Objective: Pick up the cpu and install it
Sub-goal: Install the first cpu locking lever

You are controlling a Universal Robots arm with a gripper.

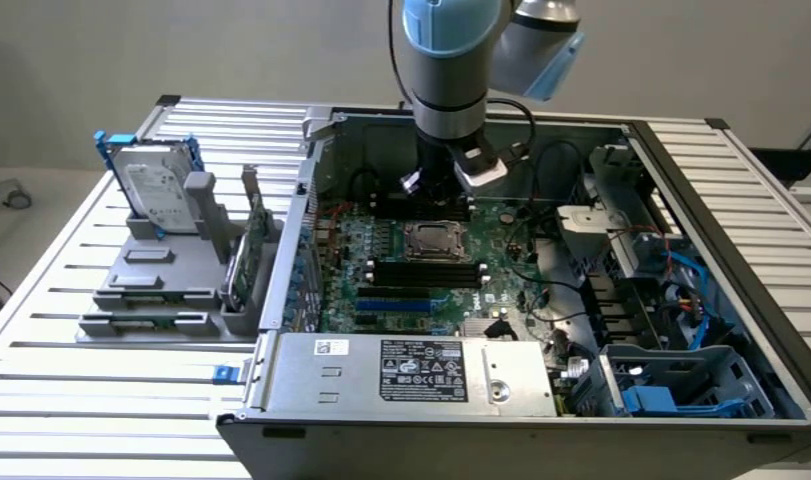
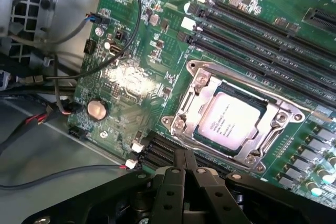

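We see the cpu seated in its socket on the motherboard, silvery top facing up.

The chip is square, with no long axis, its edges parallel to the metal socket frame. Our gripper hovers just beside it, fingers clenched together on nothing. The open computer case rests on a slatted metal table before a plain pale wall.

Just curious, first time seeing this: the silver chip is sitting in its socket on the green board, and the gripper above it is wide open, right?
Not quite. The wrist view shows the gripper shut, fingers pressed together. The cpu does sit in its socket on the green motherboard.
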